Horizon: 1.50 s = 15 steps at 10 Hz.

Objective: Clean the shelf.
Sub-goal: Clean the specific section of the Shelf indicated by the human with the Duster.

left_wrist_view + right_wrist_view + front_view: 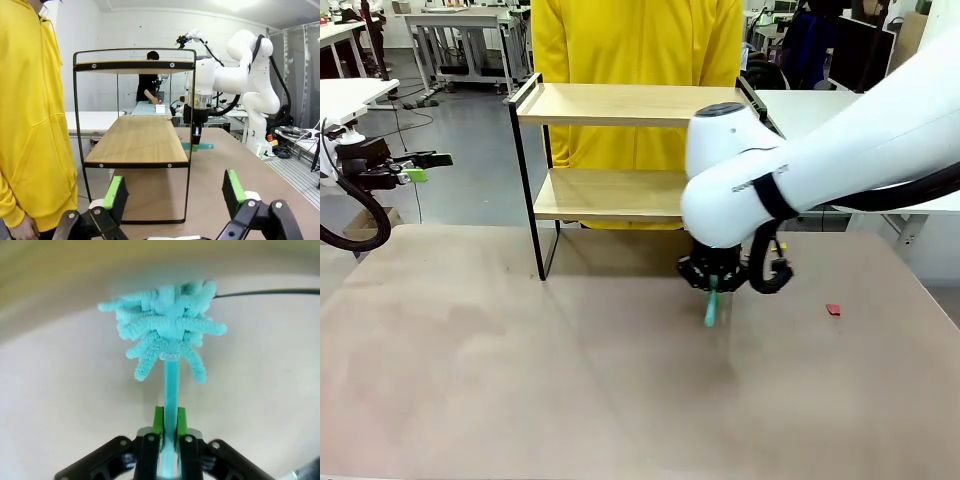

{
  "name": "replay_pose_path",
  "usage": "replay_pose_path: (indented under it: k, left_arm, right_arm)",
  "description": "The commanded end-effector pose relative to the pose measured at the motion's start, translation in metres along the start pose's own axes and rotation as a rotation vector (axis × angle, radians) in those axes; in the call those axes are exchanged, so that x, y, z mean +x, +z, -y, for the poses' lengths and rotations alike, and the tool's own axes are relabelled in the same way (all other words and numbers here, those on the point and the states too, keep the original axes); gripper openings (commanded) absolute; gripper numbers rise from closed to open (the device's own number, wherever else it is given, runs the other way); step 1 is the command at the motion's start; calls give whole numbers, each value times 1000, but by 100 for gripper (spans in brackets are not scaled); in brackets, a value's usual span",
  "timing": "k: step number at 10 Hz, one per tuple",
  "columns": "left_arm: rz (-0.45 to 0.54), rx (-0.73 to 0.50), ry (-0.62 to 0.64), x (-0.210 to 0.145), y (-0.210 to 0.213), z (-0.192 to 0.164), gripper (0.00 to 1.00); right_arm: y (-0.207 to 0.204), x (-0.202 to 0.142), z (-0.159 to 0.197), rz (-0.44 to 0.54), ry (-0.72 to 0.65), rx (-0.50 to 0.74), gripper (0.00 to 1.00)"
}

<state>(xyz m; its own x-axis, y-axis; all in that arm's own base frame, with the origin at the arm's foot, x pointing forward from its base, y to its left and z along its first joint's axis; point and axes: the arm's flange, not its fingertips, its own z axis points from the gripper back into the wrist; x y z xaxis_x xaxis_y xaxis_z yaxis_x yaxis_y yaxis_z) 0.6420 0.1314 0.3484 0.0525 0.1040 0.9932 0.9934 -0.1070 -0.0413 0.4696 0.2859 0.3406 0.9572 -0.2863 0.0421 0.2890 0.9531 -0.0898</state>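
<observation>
This is looking like a robotics lab: a white robot arm is reaching over a pale tabletop, while white worktables on metal legs are standing on a grey floor behind it. Cables are trailing across that floor. In the left wrist view a person is working at a far table in front of a bare white wall.

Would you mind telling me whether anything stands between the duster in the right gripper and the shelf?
Nothing visible does. The right gripper holds the duster low over the table, just on the robot's side of the shelf.
</observation>
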Motion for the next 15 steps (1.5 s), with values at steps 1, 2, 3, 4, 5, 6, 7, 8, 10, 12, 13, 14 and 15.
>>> replay_pose_path:
  k: [1,2,3,4,5,6,7,8,10,12,13,14,15]
  left_arm:
    - [-5,-6,-13,1,-1,3,100]
    - [-5,-6,-13,1,-1,3,100]
    - [-5,-6,-13,1,-1,3,100]
    - [-5,-6,-13,1,-1,3,100]
    - [-5,-6,-13,1,-1,3,100]
    - [-5,-6,-13,1,-1,3,100]
    - [-5,-6,-13,1,-1,3,100]
    - [-5,-6,-13,1,-1,3,100]
    - [-5,-6,-13,1,-1,3,100]
    - [-5,-6,-13,1,-1,3,100]
    - [-5,-6,-13,1,-1,3,100]
    - [-5,-6,-13,1,-1,3,100]
    - [-5,-6,-13,1,-1,3,100]
  right_arm:
    - [21,-11,34,25,53,34,13]
    - [25,-17,20,31,121,131,13]
    - [9,-2,13,15,27,3,13]
    - [9,-2,13,15,27,3,13]
    - [9,-2,13,15,27,3,13]
    - [16,-9,16,27,65,30,13]
    - [33,-16,28,44,148,38,13]
    - [46,-26,44,60,234,56,13]
    - [62,-50,64,65,404,78,13]
    - [73,-68,71,54,548,80,13]
    - [78,-74,74,38,622,78,13]
    - [85,-81,81,8,721,82,13]
    - [91,-85,89,-34,817,38,13]
